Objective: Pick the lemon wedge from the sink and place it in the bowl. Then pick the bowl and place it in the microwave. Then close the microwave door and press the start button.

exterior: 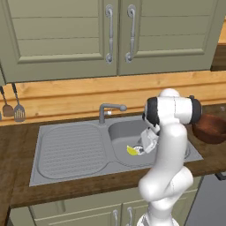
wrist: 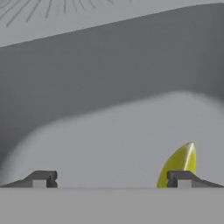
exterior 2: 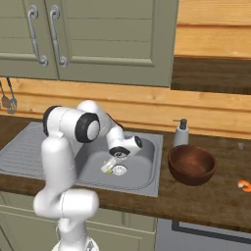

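Observation:
The lemon wedge (exterior: 131, 150) (exterior 2: 110, 171) lies on the floor of the grey sink (exterior: 70, 150) (exterior 2: 149, 186), beside the drain. My gripper (exterior: 141, 149) (exterior 2: 111, 165) (wrist: 111, 179) hangs low inside the basin, open, with nothing between its fingers. In the hand view the lemon wedge (wrist: 179, 162) rises just behind the right fingertip (wrist: 183, 178), at the edge of the gap. The dark reddish-brown bowl (exterior: 211, 129) (exterior 2: 192, 164) stands upright on the wooden counter right of the sink. The microwave and its door are out of view.
A grey tap (exterior: 108, 110) stands behind the basin, with the ribbed drainboard to its left. A soap dispenser (exterior 2: 182, 133) sits behind the bowl. Utensils (exterior: 17, 110) hang on the wall at left. A small orange item (exterior 2: 243, 185) lies at the counter's far right.

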Controlling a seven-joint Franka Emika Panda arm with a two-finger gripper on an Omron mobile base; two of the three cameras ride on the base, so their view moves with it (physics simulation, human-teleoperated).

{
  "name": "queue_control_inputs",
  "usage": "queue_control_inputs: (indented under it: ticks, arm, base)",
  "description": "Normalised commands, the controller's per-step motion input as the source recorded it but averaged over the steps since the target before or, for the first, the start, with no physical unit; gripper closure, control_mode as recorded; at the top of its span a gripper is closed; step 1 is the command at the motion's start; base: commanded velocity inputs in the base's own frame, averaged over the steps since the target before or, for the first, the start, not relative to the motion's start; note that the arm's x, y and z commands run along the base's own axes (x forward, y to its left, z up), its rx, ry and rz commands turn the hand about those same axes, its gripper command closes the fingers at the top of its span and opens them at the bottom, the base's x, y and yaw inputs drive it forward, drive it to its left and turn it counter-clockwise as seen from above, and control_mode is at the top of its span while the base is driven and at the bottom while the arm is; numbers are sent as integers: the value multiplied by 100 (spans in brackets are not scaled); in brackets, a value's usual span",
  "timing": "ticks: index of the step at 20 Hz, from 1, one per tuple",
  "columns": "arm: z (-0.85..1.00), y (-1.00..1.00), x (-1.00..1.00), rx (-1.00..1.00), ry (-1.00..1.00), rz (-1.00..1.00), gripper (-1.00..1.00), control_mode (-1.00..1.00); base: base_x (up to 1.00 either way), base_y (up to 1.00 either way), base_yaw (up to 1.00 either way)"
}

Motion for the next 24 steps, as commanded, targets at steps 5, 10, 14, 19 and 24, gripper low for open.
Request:
queue_control_inputs:
  ticks: [5,10,14,19,24]
  arm:
    - [-58,16,14,0,2,6,-100,-100]
    - [-55,37,16,0,0,1,-100,-100]
    - [-44,7,37,0,0,0,-100,-100]
    - [-16,0,23,0,0,-1,-100,-100]
    - [-3,0,7,0,-8,-1,-100,-100]
  base:
    - [0,0,0]
    - [0,0,0]
    - [0,0,0]
    - [0,0,0]
    - [0,0,0]
